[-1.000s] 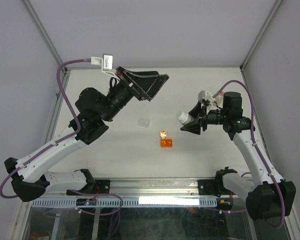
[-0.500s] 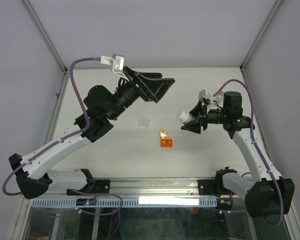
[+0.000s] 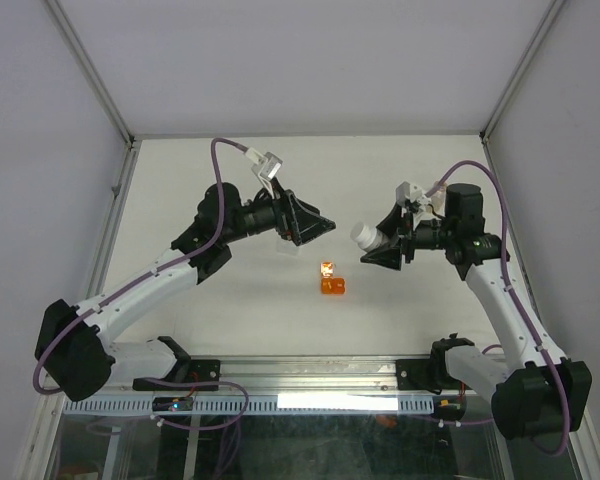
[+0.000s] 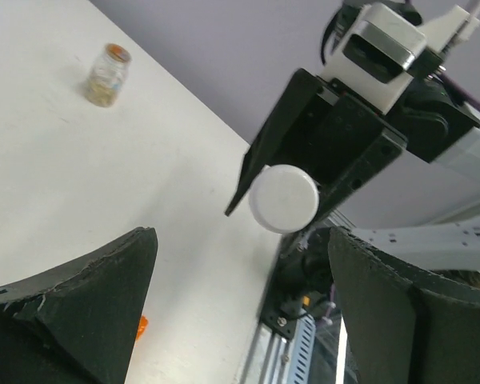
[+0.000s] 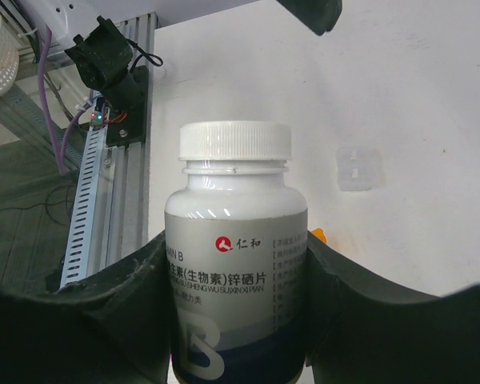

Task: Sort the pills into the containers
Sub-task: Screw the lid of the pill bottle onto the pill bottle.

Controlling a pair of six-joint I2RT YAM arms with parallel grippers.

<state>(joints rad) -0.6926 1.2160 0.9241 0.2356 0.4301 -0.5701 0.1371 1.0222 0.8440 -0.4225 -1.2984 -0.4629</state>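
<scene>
Where the pills (image 4: 103, 95) show at all, they are a tan layer in the bottom of the clear vial (image 4: 108, 74), too small for you to count. That vial stands at the back right of the bench (image 3: 400, 170), and it has an orange top. Well apart from it, near the middle of the bench, sits the orange cup (image 3: 332, 286).

Your third container, the white bottle (image 5: 236, 240), is off the bench. The right gripper (image 3: 372, 246) has it clamped by its lower body, fingers on either side of the label and the dark band. Its white cap is on and points across towards the left arm, so the left wrist view looks straight at the round cap.

Your left gripper (image 3: 315, 225) hangs in the air facing that cap, well apart from it. Its fingers (image 4: 88, 304) are spread wide, with nothing between them.

Below the left gripper, a small clear square piece (image 3: 287, 243) lies flat on the bench, apart from the vial and cup.
</scene>
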